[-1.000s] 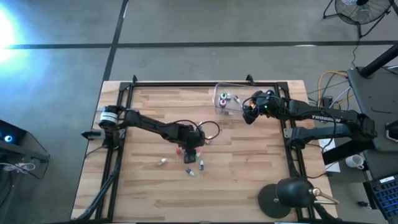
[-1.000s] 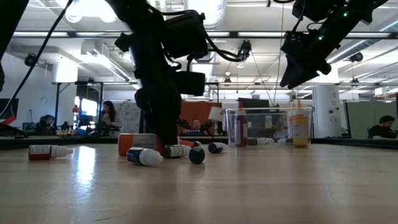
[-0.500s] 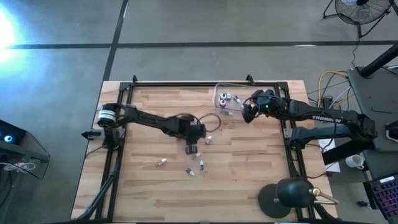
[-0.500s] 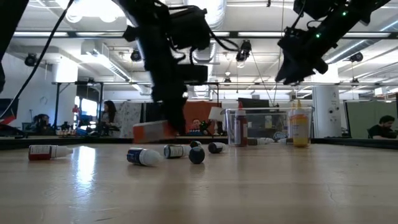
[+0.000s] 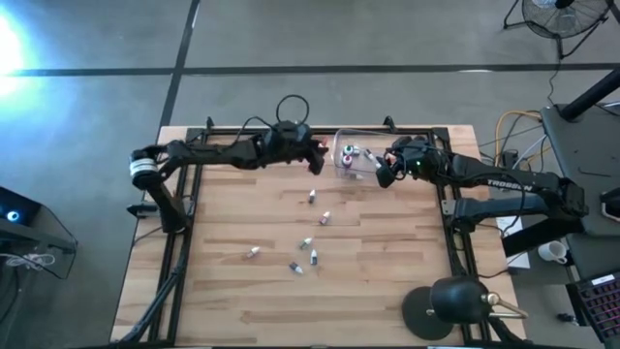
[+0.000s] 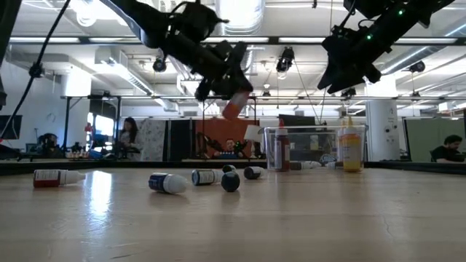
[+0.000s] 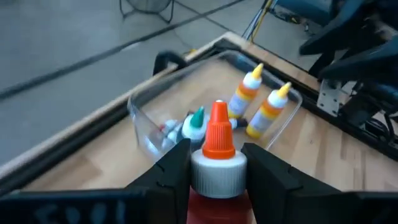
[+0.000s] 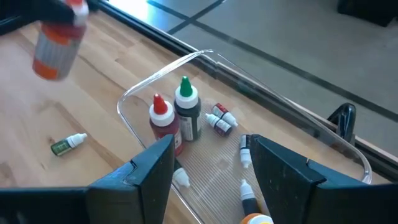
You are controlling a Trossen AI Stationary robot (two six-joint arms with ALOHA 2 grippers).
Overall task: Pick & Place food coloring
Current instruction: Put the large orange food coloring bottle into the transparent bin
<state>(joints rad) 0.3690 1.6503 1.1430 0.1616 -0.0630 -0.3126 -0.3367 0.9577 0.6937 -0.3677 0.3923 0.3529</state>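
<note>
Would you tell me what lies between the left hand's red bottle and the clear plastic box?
Nothing: in the high view only bare table separates the red bottle in the left hand from the clear box.

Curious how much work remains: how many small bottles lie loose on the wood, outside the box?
6 bottles: two mid-table; three clustered beside them; one apart, farther left. Others may be hidden.

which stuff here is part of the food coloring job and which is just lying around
Job:
- red bottle in left gripper
- loose bottles on table
- bottles in clear box
- right gripper, over box

Lying about:
- desk lamp
- fan
</note>
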